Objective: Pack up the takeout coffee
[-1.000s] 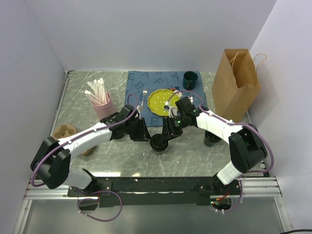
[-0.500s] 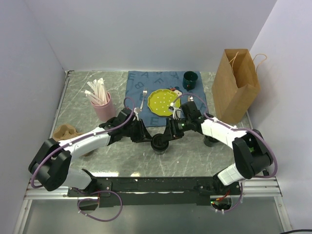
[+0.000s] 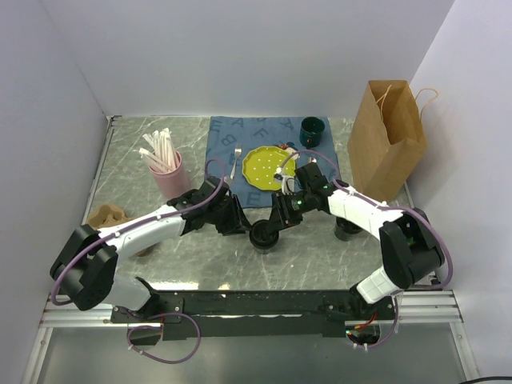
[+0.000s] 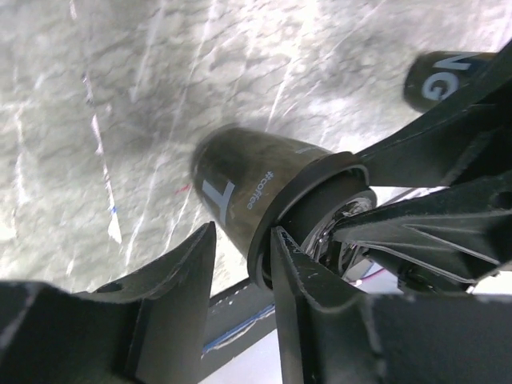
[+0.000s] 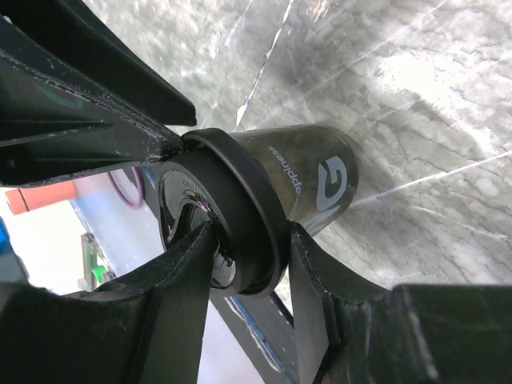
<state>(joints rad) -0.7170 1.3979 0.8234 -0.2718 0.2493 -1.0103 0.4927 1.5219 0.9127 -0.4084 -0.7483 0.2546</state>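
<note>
Finds the takeout coffee (image 3: pixel 264 234) upright on the marble table (image 3: pixel 128 160), at 6 o'clock from the yellow plate (image 3: pixel 262 166) and just off the near edge of the blue cloth (image 3: pixel 264 134). Meets it from 10 o'clock with the left gripper (image 3: pixel 238 221) and from 2 o'clock with the right gripper (image 3: pixel 282 218). Pinches the lid's rim with the right gripper, set narrow, one finger (image 5: pixel 186 278) on the lid top and the other against the outer wall. Straddles the same rim with the left gripper, one finger (image 4: pixel 298 294) touching the lid edge, the other beside the cup wall; cannot tell whether clamped or loose. Shows a second dark cup (image 3: pixel 348 229) at 3 o'clock from the coffee, the paper bag (image 3: pixel 386 148) at 2 o'clock and well apart, the pink cup of straws (image 3: pixel 168 174) at 10 o'clock.
</note>
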